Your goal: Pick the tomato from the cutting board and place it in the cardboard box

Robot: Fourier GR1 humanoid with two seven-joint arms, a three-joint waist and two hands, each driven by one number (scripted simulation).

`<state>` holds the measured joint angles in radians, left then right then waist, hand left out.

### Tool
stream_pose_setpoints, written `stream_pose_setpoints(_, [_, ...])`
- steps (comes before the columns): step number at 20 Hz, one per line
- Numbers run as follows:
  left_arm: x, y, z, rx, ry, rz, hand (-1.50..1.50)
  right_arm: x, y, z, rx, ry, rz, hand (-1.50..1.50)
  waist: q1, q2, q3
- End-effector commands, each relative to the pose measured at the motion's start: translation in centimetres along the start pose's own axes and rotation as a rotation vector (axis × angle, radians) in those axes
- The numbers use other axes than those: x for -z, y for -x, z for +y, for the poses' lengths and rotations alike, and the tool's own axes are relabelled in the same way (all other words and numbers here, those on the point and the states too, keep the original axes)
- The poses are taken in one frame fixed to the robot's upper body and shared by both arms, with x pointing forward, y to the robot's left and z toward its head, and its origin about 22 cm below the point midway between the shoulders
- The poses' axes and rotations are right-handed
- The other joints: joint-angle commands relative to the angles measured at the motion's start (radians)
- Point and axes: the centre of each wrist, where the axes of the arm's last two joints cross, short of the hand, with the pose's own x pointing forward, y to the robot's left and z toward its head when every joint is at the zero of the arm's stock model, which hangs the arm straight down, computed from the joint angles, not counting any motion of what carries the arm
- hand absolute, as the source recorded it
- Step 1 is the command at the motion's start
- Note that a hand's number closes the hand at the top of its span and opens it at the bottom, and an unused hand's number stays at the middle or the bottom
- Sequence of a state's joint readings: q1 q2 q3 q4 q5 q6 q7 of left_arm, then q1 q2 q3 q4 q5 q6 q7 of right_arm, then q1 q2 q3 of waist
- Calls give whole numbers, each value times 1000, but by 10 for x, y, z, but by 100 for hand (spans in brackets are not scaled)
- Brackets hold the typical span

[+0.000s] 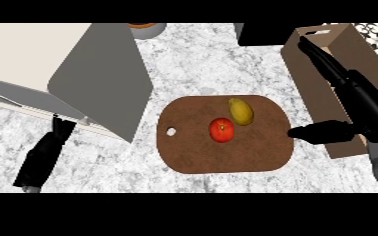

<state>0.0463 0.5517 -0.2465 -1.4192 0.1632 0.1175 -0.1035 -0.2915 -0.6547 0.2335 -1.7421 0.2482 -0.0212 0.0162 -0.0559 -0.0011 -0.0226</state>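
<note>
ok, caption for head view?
Right hand at edge of cutting board; tomato and yellow fruit on it; cardboard box alongside.

I am working from a single camera, the head view. It sits above the counter (214, 65) and points steeply down at its top. The cutting board (251, 155) lies a little below the middle of the frame, shows whole and takes a large share of it, so the camera is close. Right of the board, the cardboard box (310, 85) runs off the frame's edge. Beyond the board, what I take for a bowl (146, 27) is cut by the top edge. My left hand (43, 155) shows left of the board and my right hand (358, 97) right of it, so the view is unmirrored.
</note>
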Motion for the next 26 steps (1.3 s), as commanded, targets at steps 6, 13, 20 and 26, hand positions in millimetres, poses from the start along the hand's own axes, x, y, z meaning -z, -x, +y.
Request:
stream_pose_setpoints(6, [44,-79,-1,18,73,-345,0,-6,-31,17,-308,-388,106,-150,19,-10,16])
stream_pose_setpoints(13, [51,-77,-11,17,108,-342,0,5,-74,41,-456,-485,179,-150,35,-7,16])
stream_pose_setpoints(20, [47,-72,-10,16,118,-340,0,9,-101,75,-465,-549,315,-150,52,-6,19])
stream_pose_setpoints(26, [59,-88,-2,13,113,-373,0,21,-123,102,-469,-594,359,-150,57,-1,20])
